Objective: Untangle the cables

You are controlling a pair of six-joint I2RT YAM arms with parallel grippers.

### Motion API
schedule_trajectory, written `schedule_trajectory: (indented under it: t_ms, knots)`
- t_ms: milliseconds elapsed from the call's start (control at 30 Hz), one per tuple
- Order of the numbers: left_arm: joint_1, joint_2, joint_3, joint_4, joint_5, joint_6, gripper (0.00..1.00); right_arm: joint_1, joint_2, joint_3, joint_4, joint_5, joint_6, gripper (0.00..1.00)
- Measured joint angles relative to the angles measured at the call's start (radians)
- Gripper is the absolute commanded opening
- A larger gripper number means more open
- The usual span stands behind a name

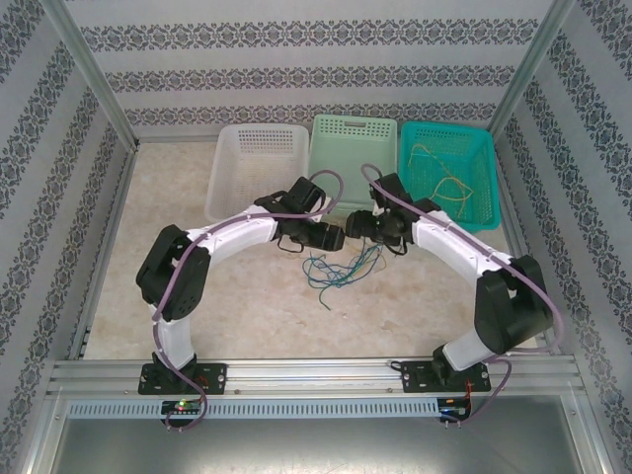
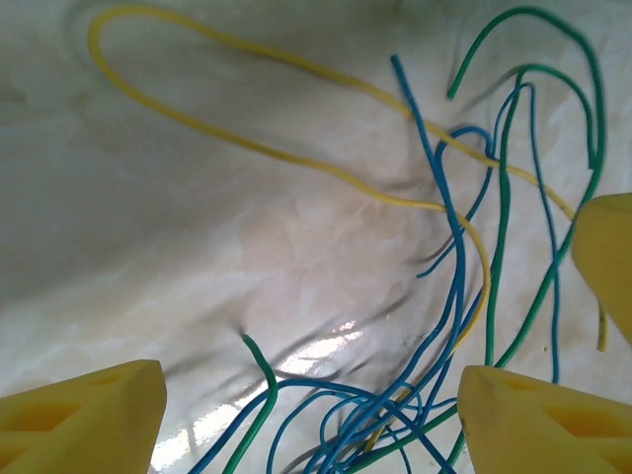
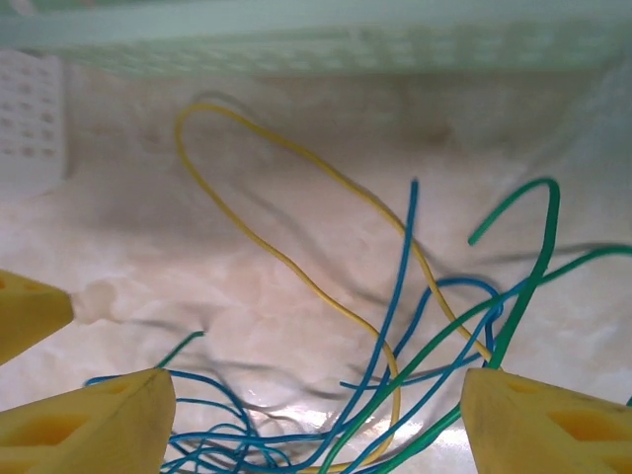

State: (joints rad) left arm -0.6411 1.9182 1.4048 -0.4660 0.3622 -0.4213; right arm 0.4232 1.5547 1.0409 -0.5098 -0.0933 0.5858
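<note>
- Cables (image 1: 346, 267) tangled on table (image 1: 247, 306), under both grippers, near green basket (image 1: 354, 148).
- We see L gripper (image 2: 311, 415) open, nothing held.
- R gripper (image 3: 316, 415) open too, cables between jaws, unpinched.

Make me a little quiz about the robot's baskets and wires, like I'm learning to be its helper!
1. True or false: the teal basket already has yellow cables inside it.
2. Pick one: how many baskets stand along the far side of the table? A) two B) three C) four
3. One word: what colour is the looped cable reaching farthest left in the left wrist view?

Key: 1 true; 2 B; 3 yellow.
</note>
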Motion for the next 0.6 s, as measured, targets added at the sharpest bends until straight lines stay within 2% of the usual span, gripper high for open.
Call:
schedule_trajectory:
  t_ms: [200,367,433,533,600]
  knots:
    - [0.0,0.014,0.015,0.008,0.031,-0.053,0.77,0.0,0.012,-0.125,0.014,0.021,0.053,0.67]
    - [0.0,0.014,0.015,0.009,0.035,-0.072,0.76,-0.003,0.016,-0.165,0.032,0.025,0.083,0.54]
    - [0.0,0.014,0.016,0.009,0.034,-0.078,0.76,-0.003,0.03,-0.165,0.042,0.025,0.088,0.43]
    - [0.0,0.014,0.016,0.009,0.034,-0.081,0.76,-0.012,0.045,-0.175,0.059,0.023,0.093,0.17]
    - [0.0,0.014,0.017,0.009,0.034,-0.082,0.76,-0.016,0.045,-0.187,0.061,0.026,0.095,0.08]
